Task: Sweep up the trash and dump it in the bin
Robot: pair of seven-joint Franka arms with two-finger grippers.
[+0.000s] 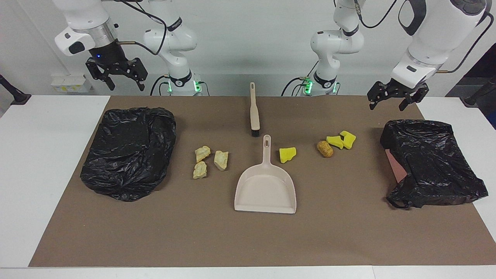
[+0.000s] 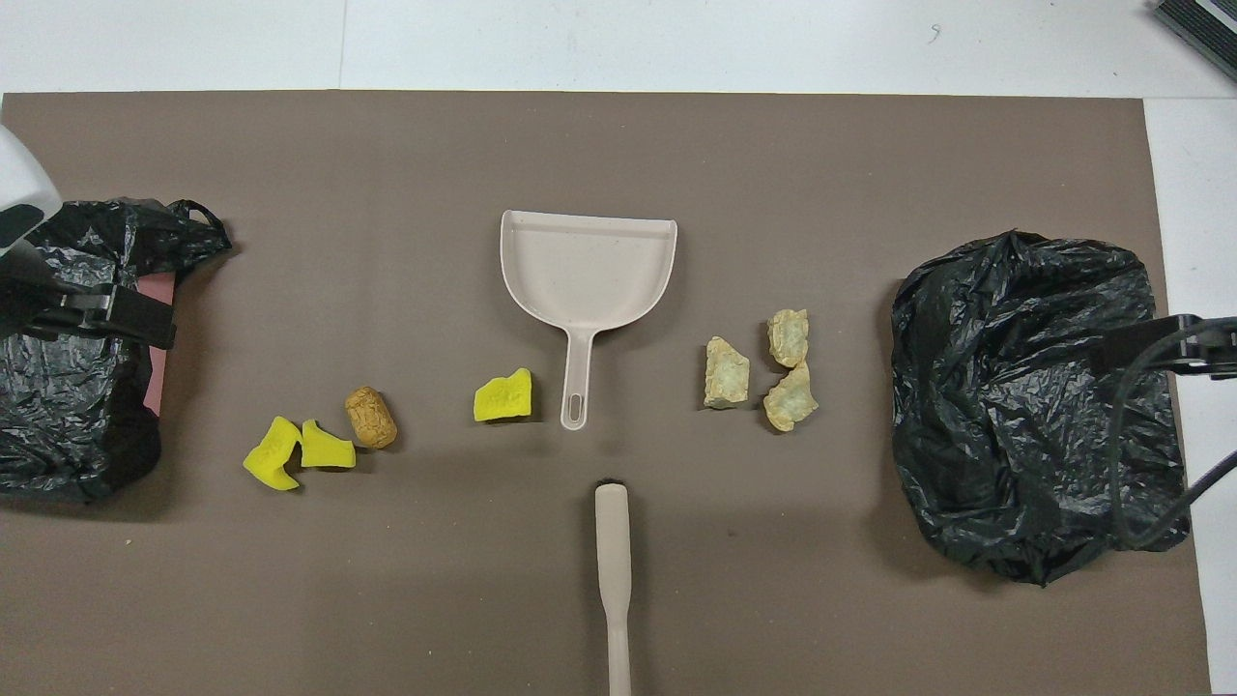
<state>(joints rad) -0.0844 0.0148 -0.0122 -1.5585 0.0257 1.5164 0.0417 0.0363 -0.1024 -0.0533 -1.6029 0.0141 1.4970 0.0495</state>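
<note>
Trash (image 1: pixel 211 159) beside dustpan (image 1: pixel 265 190) (7 scraps).

A plain white wall (image 1: pixel 248 46) stands at the robots' end of the room. A white table (image 1: pixel 42 170) carries a large brown rectangular mat (image 1: pixel 248 236) over most of its top, with white margins showing around it. Even, soft light falls from above.

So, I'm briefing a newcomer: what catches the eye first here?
The beige plastic dustpan at mid-mat, its handle pointing at the beige brush nearer the robots. Bright yellow sponge bits and pale rock-like chunks lie either side of it. A crumpled black bag-lined bin sits at each end.
</note>
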